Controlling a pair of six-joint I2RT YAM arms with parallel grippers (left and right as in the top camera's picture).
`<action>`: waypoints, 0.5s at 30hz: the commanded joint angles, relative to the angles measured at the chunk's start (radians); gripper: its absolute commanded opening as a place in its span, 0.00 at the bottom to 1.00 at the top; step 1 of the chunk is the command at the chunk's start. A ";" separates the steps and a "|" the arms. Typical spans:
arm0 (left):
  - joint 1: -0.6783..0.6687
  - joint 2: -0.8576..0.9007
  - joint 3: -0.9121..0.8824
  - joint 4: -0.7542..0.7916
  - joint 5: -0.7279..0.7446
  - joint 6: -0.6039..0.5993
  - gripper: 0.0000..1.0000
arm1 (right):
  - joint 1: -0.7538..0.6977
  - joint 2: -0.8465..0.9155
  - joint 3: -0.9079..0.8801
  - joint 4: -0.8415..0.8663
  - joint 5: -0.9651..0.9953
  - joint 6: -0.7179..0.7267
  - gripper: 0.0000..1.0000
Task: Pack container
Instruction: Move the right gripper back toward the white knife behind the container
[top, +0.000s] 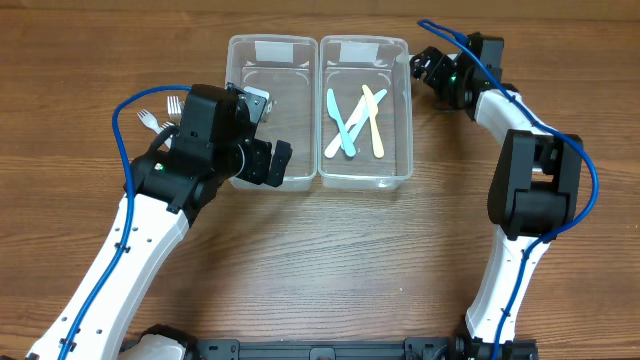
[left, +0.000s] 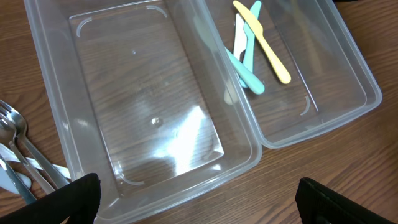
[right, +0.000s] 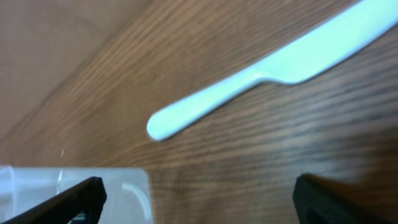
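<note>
Two clear plastic containers stand side by side. The left container (top: 250, 60) (left: 56, 118) is empty. The right container (top: 400, 60) (left: 348, 68) holds teal, yellow and white plastic knives (top: 350, 120) (left: 252, 46). My left gripper (top: 262, 160) (left: 199, 205) is open and empty over the left container's near edge. My right gripper (top: 425, 68) (right: 199, 199) is open and empty by the right container's far right corner (right: 124, 193). A pale blue plastic knife (right: 261, 74) lies on the table just beyond its fingers. That knife is hidden in the overhead view.
Several metal forks (top: 160, 110) (left: 18, 149) lie on the wooden table left of the left container, partly under my left arm. A blue cable runs along each arm.
</note>
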 joint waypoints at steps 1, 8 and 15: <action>-0.008 0.011 0.028 0.003 0.016 -0.015 1.00 | -0.003 0.019 0.073 -0.144 -0.036 -0.108 1.00; -0.008 0.011 0.028 0.004 0.015 -0.015 1.00 | -0.005 0.019 0.320 -0.359 0.009 -0.216 1.00; -0.008 0.011 0.028 0.004 0.016 -0.014 1.00 | -0.014 0.082 0.483 -0.462 0.009 -0.239 1.00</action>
